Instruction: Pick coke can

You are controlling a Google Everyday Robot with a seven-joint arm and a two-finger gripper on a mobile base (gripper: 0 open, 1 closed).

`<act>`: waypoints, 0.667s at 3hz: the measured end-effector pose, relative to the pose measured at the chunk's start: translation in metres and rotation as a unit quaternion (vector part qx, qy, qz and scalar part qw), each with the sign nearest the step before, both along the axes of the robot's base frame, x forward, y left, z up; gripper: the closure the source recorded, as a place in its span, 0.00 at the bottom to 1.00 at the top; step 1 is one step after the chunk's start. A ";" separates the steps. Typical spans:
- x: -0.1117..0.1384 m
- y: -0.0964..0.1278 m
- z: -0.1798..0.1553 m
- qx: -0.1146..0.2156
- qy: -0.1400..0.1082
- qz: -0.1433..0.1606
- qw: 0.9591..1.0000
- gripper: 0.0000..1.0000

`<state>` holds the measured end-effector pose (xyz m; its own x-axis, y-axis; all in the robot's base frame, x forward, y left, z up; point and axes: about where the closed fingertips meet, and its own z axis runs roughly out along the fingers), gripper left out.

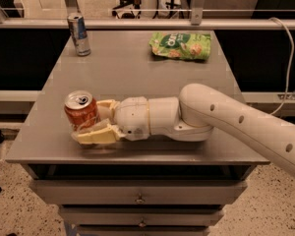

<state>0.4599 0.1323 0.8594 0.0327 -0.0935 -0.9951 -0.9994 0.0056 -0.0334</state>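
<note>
The coke can [81, 110] stands upright near the table's [137, 75] near-left corner, long axis vertical, silver top and tab facing up. The gripper [91, 122] comes at it from the right, lying low and nearly level just above the tabletop, with the arm [236, 124] stretching off to the right edge of the scene. The can sits inside the gripper's reach, not beyond it. The near finger [96, 135] runs along the can's near side at its base. The far finger [107, 107] shows just behind the can's right flank, partly hidden by it. Both are closing on the can, not yet pinching it across its width low on the body, with no gap showing on either side. Since the can lies straight between the fingers and stands upright, the coming move looks like a plain upward lift. A grip this low may let the can tip as it rises. The blue can [78, 33] at the far left and the green bag [181, 45] at the far right are well apart from the gripper.
</note>
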 end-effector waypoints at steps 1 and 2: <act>0.011 -0.020 0.019 -0.004 -0.018 -0.021 1.000 1.00; 0.026 -0.055 0.058 -0.015 -0.054 -0.053 0.997 1.00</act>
